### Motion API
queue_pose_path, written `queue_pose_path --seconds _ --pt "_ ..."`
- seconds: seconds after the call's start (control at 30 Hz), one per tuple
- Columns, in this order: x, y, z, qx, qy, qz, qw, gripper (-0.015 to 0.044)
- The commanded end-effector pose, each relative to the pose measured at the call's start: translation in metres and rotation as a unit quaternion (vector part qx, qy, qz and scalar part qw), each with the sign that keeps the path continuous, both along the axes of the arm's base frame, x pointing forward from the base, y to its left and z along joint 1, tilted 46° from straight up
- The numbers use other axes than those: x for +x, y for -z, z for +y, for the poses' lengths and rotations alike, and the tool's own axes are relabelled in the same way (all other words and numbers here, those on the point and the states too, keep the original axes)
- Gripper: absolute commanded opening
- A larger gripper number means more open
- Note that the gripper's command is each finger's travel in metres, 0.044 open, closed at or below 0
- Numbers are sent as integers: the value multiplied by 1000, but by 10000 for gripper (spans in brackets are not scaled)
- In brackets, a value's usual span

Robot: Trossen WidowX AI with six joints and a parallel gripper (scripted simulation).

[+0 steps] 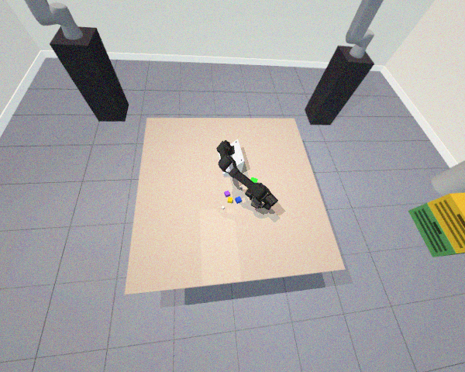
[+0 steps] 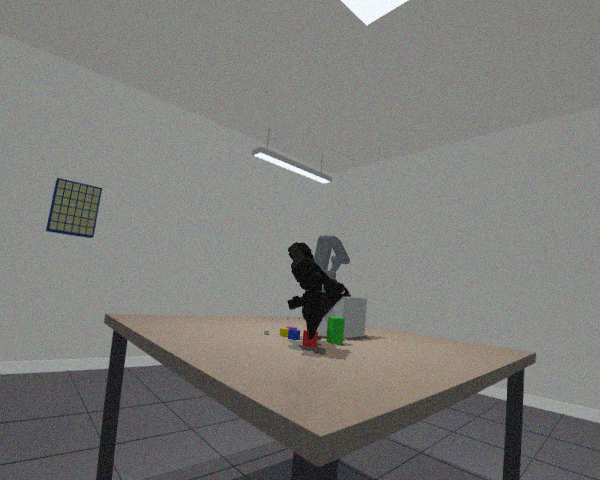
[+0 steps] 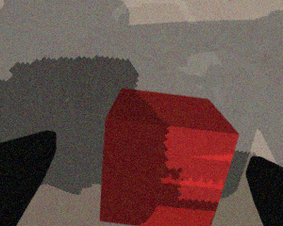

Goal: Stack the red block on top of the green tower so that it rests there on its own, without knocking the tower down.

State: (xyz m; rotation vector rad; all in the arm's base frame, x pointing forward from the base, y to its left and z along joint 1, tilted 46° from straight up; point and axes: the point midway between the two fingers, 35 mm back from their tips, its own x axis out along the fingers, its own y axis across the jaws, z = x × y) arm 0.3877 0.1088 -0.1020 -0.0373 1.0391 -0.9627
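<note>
The red block [image 2: 306, 341] [image 3: 198, 160] sits on the table; the arm hides it in the top view. My gripper [image 2: 311, 335] [image 3: 155, 153] is open and low around the block. In the wrist view one finger stands on each side of the block, with a gap on both sides, the wider one at the left. In the exterior view a fingertip overlaps the block's upper part. The green tower [image 1: 254, 180] [image 2: 335, 330] stands upright close by, to the right of the red block in the exterior view. It is not in the wrist view.
A blue block [image 1: 238, 199] [image 2: 293, 335], a yellow block [image 1: 229, 200] [image 2: 283, 332] and a purple block [image 1: 226, 194] lie left of the gripper. A tiny white object [image 1: 222, 207] [image 2: 266, 332] lies beyond them. The pale base [image 2: 355, 317] stands behind the tower.
</note>
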Motion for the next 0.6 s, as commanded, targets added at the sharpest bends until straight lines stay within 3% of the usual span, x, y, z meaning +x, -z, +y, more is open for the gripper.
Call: queue_pose_path --seconds 0.0,0.57 --pt "-1 8 -9 -4 0 5 1000 440" --pt "0 14 -15 -5 0 5 1000 440"
